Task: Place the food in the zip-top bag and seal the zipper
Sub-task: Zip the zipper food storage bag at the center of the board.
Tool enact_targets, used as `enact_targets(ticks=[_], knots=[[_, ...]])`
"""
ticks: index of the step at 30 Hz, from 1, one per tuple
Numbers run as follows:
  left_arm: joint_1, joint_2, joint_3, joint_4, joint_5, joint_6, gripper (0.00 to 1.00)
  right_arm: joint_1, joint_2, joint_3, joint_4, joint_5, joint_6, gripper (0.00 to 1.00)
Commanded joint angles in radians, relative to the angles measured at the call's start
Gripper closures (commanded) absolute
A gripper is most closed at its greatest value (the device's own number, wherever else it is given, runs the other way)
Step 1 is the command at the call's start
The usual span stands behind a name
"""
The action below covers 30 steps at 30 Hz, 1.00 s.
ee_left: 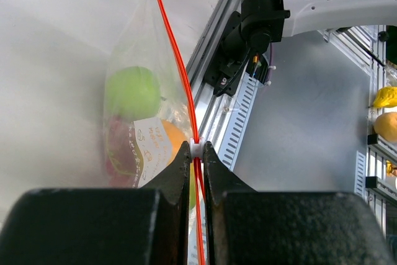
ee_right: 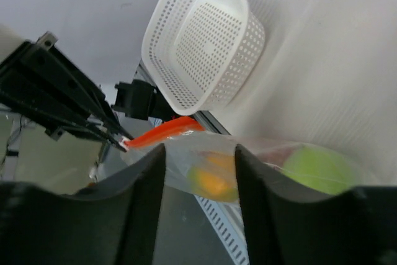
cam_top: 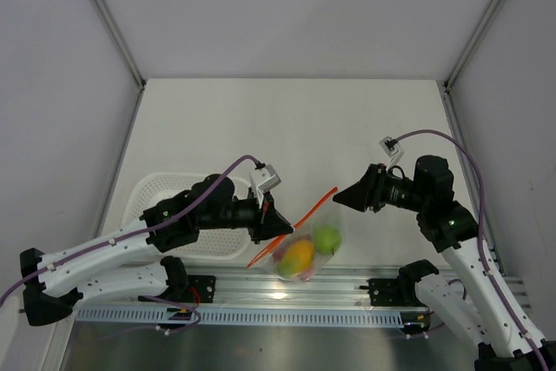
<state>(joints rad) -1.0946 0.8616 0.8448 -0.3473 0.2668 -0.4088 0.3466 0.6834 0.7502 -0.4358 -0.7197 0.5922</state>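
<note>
Green apple [cam_top: 327, 238] and mango [cam_top: 298, 255] lie in the zip-top bag [cam_top: 306, 274] beyond my left hand [ee_left: 196, 150], clamped on the zipper [ee_left: 177, 60]; my right hand [cam_top: 340, 197] hangs open; sealing remains, I judge.

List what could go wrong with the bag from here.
1. The left gripper pinches only the thin zipper; the loaded bag might slip free.
2. The right gripper is open, off the strip, so that end may not seal.
3. The bag hangs from the left gripper; the apple could fall out.
</note>
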Motion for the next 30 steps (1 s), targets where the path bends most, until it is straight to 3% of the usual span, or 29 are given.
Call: enact_targets(ticks=[1, 4, 7, 17, 23, 30], knots=[[-0.004, -0.012, 0.002, 0.025, 0.026, 0.015, 0.99, -0.004, -0.012, 0.029, 0.089, -0.141, -0.07, 0.45], [-0.004, -0.007, 0.008, 0.027, 0.035, 0.016, 1.0, -0.003, 0.014, 0.057, 0.049, -0.159, -0.149, 0.37], [-0.004, -0.003, 0.013, 0.027, 0.046, 0.016, 0.99, -0.003, 0.042, 0.07, 0.009, -0.153, -0.202, 0.36], [-0.004, 0.022, 0.028, 0.013, 0.087, 0.025, 0.99, 0.003, 0.094, 0.196, -0.081, -0.11, -0.345, 0.37], [-0.004, 0.03, 0.046, -0.004, 0.109, 0.042, 0.99, 0.022, 0.153, 0.276, -0.116, -0.188, -0.454, 0.38], [-0.004, 0.039, 0.054, -0.012, 0.13, 0.05, 0.99, 0.178, 0.254, 0.308, -0.127, -0.203, -0.502, 0.45]])
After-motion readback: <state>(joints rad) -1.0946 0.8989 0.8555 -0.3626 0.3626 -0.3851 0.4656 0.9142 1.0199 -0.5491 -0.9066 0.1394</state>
